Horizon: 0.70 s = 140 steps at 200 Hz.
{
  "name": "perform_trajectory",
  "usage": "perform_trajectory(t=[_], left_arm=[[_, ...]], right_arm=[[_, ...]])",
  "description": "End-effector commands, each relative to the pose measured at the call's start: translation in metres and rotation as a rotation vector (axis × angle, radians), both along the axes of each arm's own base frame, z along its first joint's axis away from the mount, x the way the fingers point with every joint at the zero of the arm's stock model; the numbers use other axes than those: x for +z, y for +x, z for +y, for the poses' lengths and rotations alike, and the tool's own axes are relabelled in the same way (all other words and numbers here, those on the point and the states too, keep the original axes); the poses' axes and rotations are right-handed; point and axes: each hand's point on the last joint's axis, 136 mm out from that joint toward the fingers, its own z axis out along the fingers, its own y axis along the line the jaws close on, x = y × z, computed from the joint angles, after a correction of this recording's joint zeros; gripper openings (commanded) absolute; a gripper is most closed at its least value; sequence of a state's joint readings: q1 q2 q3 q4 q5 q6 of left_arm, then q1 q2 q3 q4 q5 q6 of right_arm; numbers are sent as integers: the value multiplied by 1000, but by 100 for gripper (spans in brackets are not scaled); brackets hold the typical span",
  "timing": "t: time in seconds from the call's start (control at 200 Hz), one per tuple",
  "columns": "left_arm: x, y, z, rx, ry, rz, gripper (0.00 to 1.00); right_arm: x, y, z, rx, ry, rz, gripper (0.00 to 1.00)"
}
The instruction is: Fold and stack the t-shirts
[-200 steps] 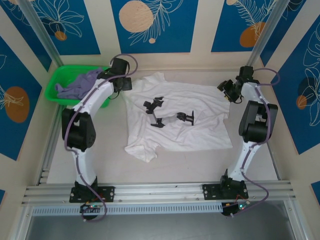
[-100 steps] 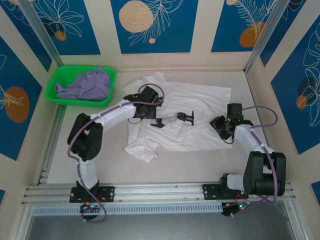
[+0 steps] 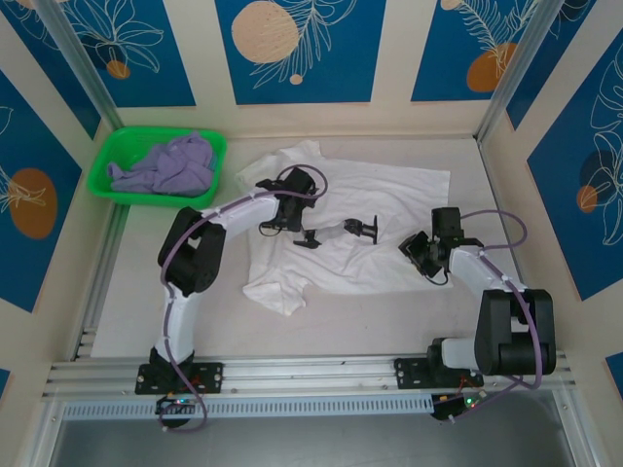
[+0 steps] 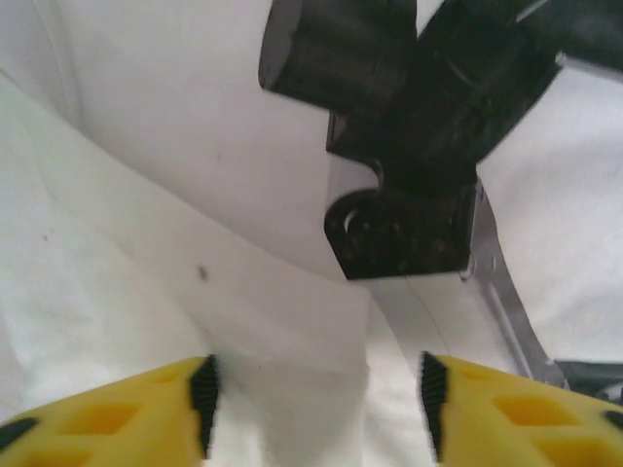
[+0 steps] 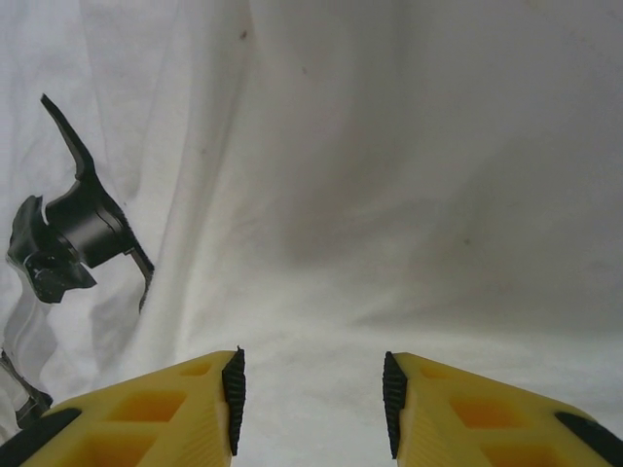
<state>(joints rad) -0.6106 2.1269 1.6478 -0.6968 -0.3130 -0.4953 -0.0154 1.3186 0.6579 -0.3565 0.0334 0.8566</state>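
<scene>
The white t-shirt [image 3: 375, 209] lies spread and wrinkled in the middle of the table, its black-and-grey print [image 3: 362, 230] facing up. The lavender t-shirt [image 3: 170, 163] is bunched in the green basket [image 3: 109, 154]. My left gripper [image 3: 275, 220] is low over the white shirt's left part. In the left wrist view the left gripper [image 4: 316, 409] is open, with a raised fold of white cloth [image 4: 282, 331] between its pads and the print [image 4: 409, 185] just beyond. My right gripper [image 3: 419, 255] is at the shirt's right side. Seen from the right wrist, the right gripper [image 5: 311, 404] is open on the cloth [image 5: 389, 195].
The basket stands at the far left corner against the wall. Bare table [image 3: 350, 316] runs along the near side between the shirt and the arm bases. Metal frame posts [image 3: 511, 73] rise at the back corners.
Both arms swung in from the table's far corners and came down onto the white shirt. The left one left the basket area. Both pairs of jaws have narrowed.
</scene>
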Motion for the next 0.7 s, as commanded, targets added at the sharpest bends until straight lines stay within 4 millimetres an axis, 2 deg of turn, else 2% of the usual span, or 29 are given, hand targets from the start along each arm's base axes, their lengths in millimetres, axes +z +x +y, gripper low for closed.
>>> perform_trajectory(t=[0.0, 0.035, 0.14, 0.22, 0.26, 0.315, 0.385, 0.5, 0.59, 0.695], left_arm=[[-5, 4, 9, -10, 41, 29, 52], [-8, 3, 8, -11, 33, 34, 52], [-11, 1, 7, -9, 20, 39, 40], [-11, -1, 8, -10, 13, 44, 40], [-10, -2, 8, -11, 11, 44, 41], [-9, -5, 8, -15, 4, 46, 50], [-8, -8, 7, -25, -9, 53, 56], [-11, -14, 6, -36, -18, 73, 58], [-15, -14, 7, -26, -5, 85, 46], [-12, -12, 8, -16, 2, 77, 25]], right_arm=[[-1, -1, 0, -3, 19, -6, 45], [-3, -2, -2, -12, 25, -1, 44], [-7, -4, -7, -48, 48, 2, 43], [-9, -5, -9, -65, 71, 7, 42], [-10, -6, -9, -69, 84, 6, 42], [-9, -6, -8, -70, 91, 4, 42], [-9, -6, -9, -72, 91, 5, 42], [-8, -6, -9, -74, 99, 3, 42], [-9, -6, -10, -77, 102, 2, 42], [-9, -7, -11, -82, 102, 3, 42]])
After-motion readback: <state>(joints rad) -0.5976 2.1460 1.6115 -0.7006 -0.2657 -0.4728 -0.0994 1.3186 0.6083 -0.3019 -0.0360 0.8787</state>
